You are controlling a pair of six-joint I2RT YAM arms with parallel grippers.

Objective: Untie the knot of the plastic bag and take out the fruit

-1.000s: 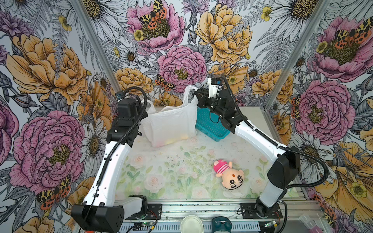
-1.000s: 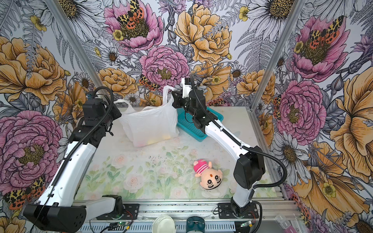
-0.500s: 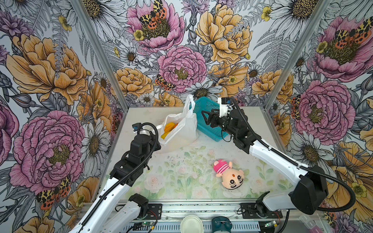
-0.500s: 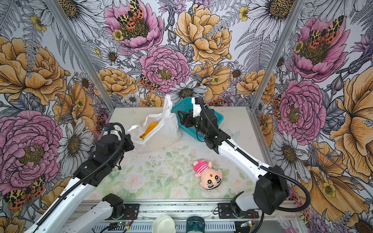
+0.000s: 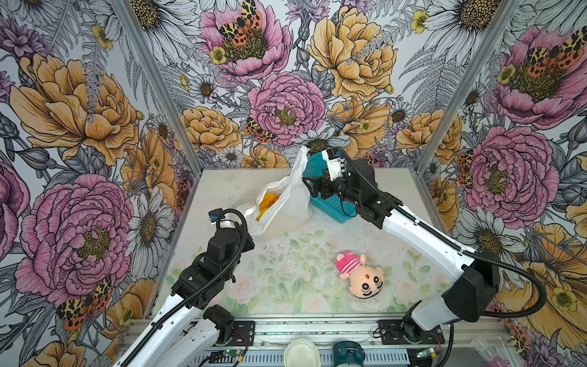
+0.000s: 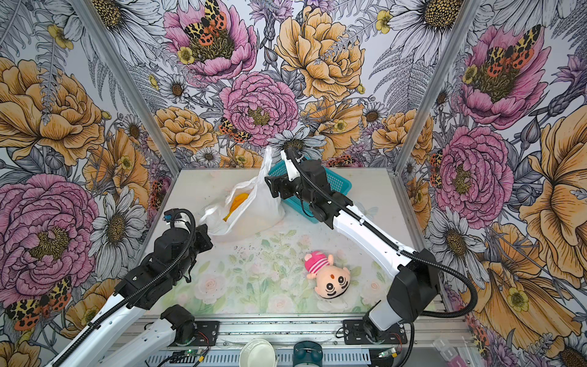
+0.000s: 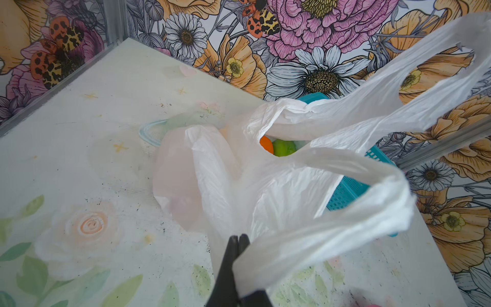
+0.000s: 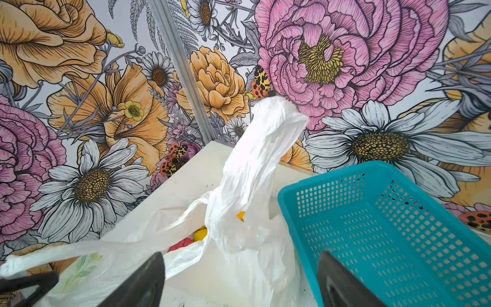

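The white plastic bag (image 5: 286,206) lies slumped on the table beside the basket, its mouth gaping. The knot is not in view; the two handle loops stand apart. One loop (image 7: 345,228) is drawn out to my left gripper (image 7: 239,240), which is shut on its film. The other loop (image 8: 263,148) sticks up free. Fruit shows inside: orange-yellow pieces (image 5: 268,203), an orange one (image 7: 267,144) by a green one (image 7: 284,147), and yellow (image 8: 200,235) and red (image 8: 180,244) ones. My right gripper (image 8: 239,268) hangs open just over the bag (image 6: 254,209), holding nothing.
A teal slotted basket (image 5: 332,208) stands tilted at the back, right behind the bag and under the right wrist; it is also in the right wrist view (image 8: 398,226). A plush doll with pink striped clothes lies front right. Floral walls close three sides.
The bag came down from mid-air onto the table. The right gripper opened and let go of its handle loop. The left arm pulled back toward the front with its loop.
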